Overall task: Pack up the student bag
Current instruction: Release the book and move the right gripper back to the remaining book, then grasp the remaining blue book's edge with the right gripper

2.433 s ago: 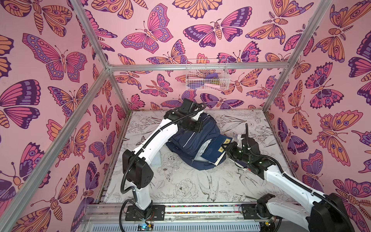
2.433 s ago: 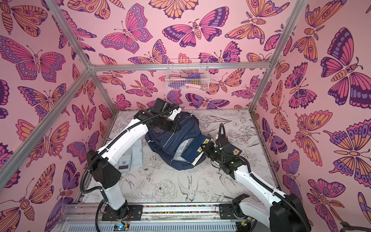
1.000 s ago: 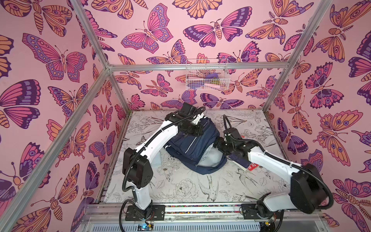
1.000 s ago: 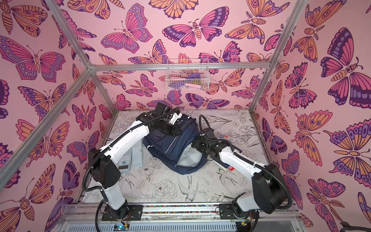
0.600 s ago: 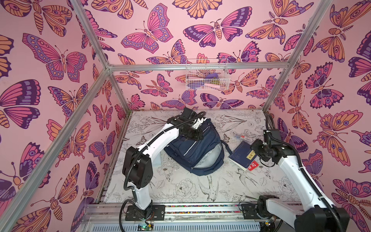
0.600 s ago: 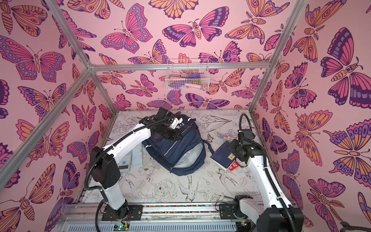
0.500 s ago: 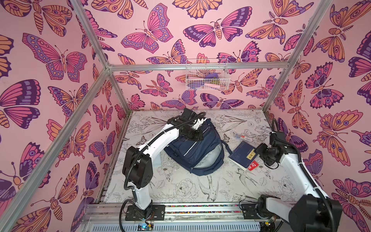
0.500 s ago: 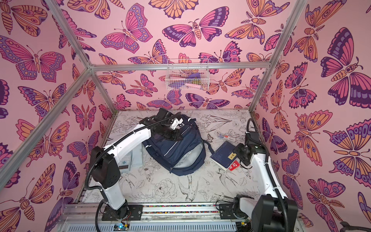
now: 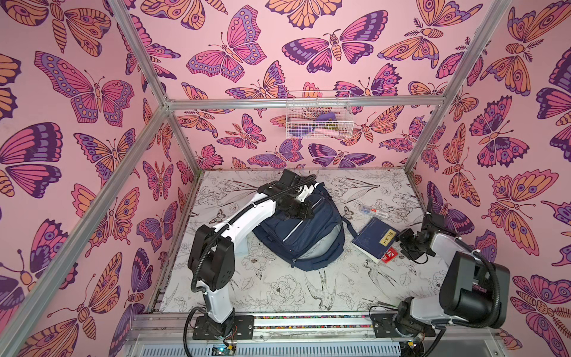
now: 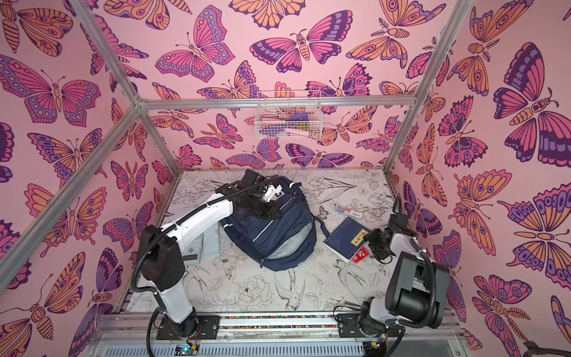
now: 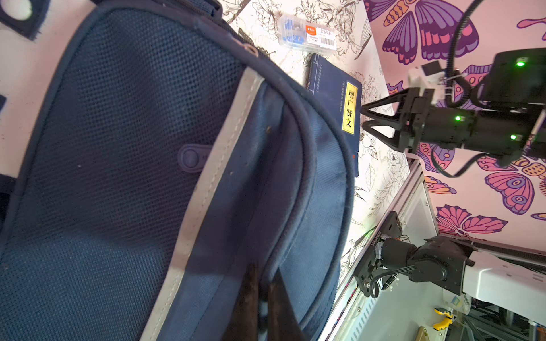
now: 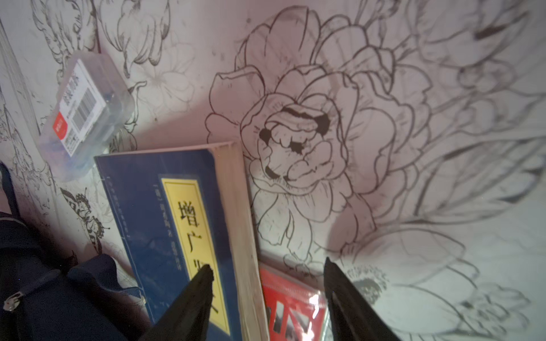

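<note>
The student bag (image 9: pixel 304 238) (image 10: pixel 275 238) lay on its back around the middle of the table (image 9: pixel 278 290), a rounded navy fabric backpack, soft and slumped. Close up, its front panel (image 11: pixel 133 177) was coarse mesh, crossed by a grey reflective stripe and edged with thick corded piping. A crescent of grey lining showed along its right side.

My left gripper (image 9: pixel 304 212) (image 10: pixel 269 214) rested at the far end of the bag. Its dark fingers (image 11: pixel 248 295) were pressed together against the smooth fabric beside the stripe. I could not tell whether any cloth was caught between them.

Just right of the bag lay a thick navy book (image 9: pixel 372 238) (image 12: pixel 153 212) with a yellow label of black Chinese characters and a cream block of pages. A glossy red packet (image 9: pixel 390 255) (image 12: pixel 292 298) lay against its near right corner.

My right gripper (image 9: pixel 400 241) (image 11: pixel 362 116) (image 12: pixel 266 271) hung low over that corner with its pointed black fingers (image 12: pixel 189 304) spread wide. One was above the yellow label, the other beyond the packet, and nothing was clamped.

Beyond the book, a small clear plastic box (image 9: pixel 374 211) (image 12: pixel 82 115) with an orange label and a barcode lay flat on the table's line-drawn flowers. On the far wall hung a white wire basket (image 9: pixel 318 120).
</note>
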{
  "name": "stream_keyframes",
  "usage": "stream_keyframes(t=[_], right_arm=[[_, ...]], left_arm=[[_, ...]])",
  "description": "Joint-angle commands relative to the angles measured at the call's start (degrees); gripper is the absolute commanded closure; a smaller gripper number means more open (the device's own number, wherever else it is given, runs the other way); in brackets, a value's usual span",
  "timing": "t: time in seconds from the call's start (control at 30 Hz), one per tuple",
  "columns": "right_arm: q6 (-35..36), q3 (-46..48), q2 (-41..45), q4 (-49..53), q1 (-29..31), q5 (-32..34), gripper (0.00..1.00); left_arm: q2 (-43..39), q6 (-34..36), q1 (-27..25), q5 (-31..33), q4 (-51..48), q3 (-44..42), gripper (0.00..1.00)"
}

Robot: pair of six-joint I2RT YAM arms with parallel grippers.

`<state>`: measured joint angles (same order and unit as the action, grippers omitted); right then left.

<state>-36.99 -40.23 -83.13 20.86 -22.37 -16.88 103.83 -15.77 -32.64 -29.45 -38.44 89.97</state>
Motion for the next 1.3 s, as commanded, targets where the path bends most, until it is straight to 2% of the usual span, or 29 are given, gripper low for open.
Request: stream_keyframes(t=[0.0,0.27,0.4,0.57,0.77,0.97,1.13,1.27], right_arm=[[1.30,0.59,-1.75,-4.90,-0.45,-4.13,0.41],[2.09,2.48,-6.44,-9.46,-0.54,-7.04,0.49],[1.69,2.76,-8.97,-10.64,-0.74,-7.70,0.60],[1.22,3.23,-7.98,-10.36,-0.72,-6.85,0.77],[1.40,2.91,-7.33,-8.92,-0.66,-7.10,1.00],[0.65,2.89,-0.31,-7.38,-0.62,-10.59,1.00],[0.24,2.19,8.42,-3.52,-0.01,-14.16,1.00],[1.82,0.09,14.36,1.81,2.39,-13.84,1.00]], left_arm=[[-2.35,-1.28,0.31,-1.72,-0.10,-1.29,1.00],[-2.73,-1.72,0.34,-2.49,-0.10,-0.70,1.00],[-3.19,-2.07,0.38,-2.67,-0.11,-0.15,0.97],[-3.94,-2.32,0.30,-2.45,-0.14,0.37,0.84],[-4.62,-3.16,0.30,-1.47,-0.07,1.35,0.59],[-5.83,-4.76,0.30,-0.27,-0.07,3.04,0.43],[-4.31,-7.18,0.30,-2.74,0.94,4.28,0.41],[-4.07,-10.21,0.30,-5.02,4.66,3.10,0.40]])
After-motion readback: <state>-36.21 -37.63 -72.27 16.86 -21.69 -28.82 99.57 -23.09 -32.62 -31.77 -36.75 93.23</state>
